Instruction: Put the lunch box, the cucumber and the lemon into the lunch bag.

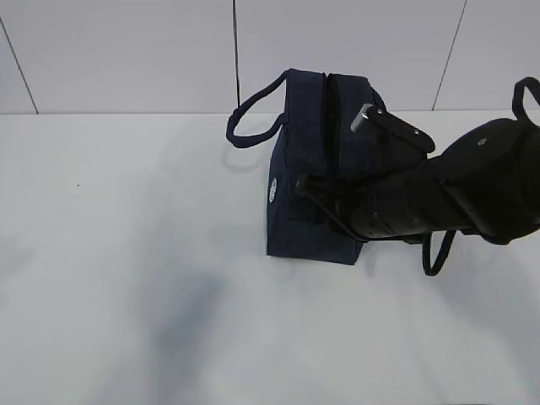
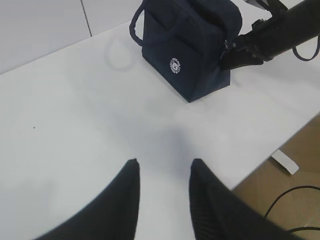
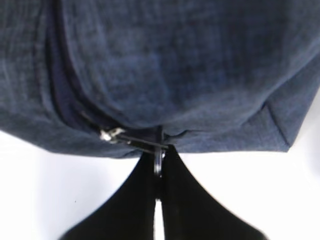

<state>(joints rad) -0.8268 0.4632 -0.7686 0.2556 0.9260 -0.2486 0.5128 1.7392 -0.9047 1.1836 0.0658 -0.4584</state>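
Note:
The dark navy lunch bag (image 1: 295, 152) stands on the white table, its round white logo (image 1: 272, 191) facing left. It also shows in the left wrist view (image 2: 185, 45) and fills the right wrist view (image 3: 175, 65). My right gripper (image 1: 305, 184) is at the bag's near end and is shut on the zipper's ring pull (image 3: 158, 164), low on the bag by the slider (image 3: 107, 134). My left gripper (image 2: 164, 165) is open and empty above bare table, well short of the bag. The lunch box, the cucumber and the lemon are out of view.
One loop handle (image 1: 249, 122) lies behind the bag on the left, a black cable hangs under the right arm (image 1: 456, 186). The table's edge (image 2: 280, 145) runs at the lower right of the left wrist view, with floor and a cable (image 2: 295, 192) beyond.

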